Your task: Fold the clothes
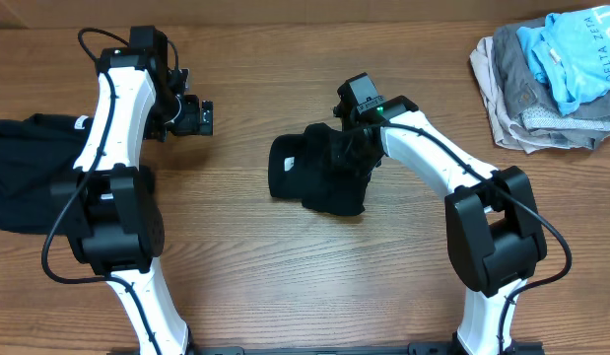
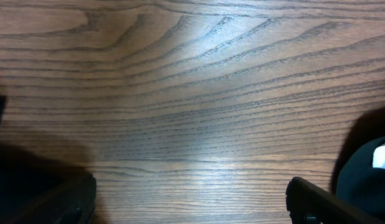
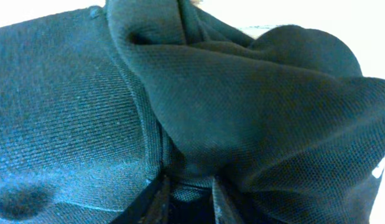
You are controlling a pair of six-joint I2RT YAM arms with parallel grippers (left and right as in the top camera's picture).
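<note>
Overhead: right end effector (image 1: 347,143) at bunched black T-shirt (image 1: 303,177), grip unclear; left end effector (image 1: 198,116) wide apart.

Overhead: high, straight down, whole table (image 1: 285,286).
Left wrist: low over bare wood, far left.
Right wrist: tight against black shirt (image 3: 68,124), centre.
Shared: overhead and right wrist both show that shirt.
</note>
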